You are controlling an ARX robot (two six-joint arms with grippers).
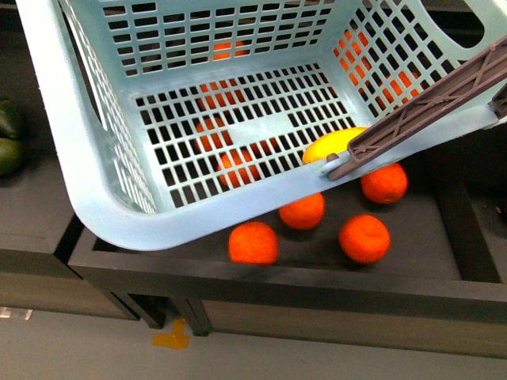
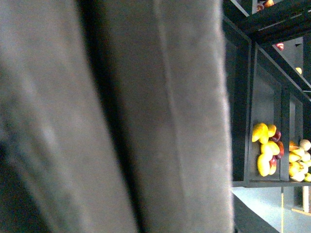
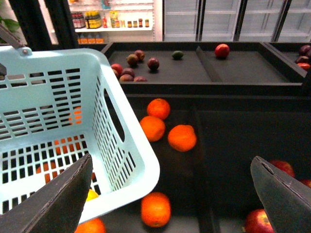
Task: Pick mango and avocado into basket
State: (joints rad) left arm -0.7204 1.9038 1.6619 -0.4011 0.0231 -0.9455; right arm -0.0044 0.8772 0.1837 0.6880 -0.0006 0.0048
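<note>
Two dark fingers (image 3: 68, 194) of the right claw (image 3: 171, 162) stand spread as wide as they seem to go, with nothing between them and touching nothing. They frame a dark bin (image 3: 228, 141) of oranges (image 3: 182, 137) below. The basket (image 1: 119, 214) hangs tilted above that bin, just beside the claw's one finger, with its brown handle (image 1: 428, 111) slanting across its near corner. The mango (image 1: 333, 145) lies inside the basket on the slotted floor, at the low corner right against the handle's end. From the right wrist only a sliver of its yellow shows past the finger. Four oranges sit in the open below the basket's rim, and more show through the slots. An avocado (image 1: 8, 154) rests in the neighbouring section far to the left, outside the basket, with another dark green fruit just behind it. Of the left claw I cannot tell anything: a blurred grey surface (image 2: 121, 116) fills its camera, with shelves of yellow fruit (image 2: 265, 150) beyond.
</note>
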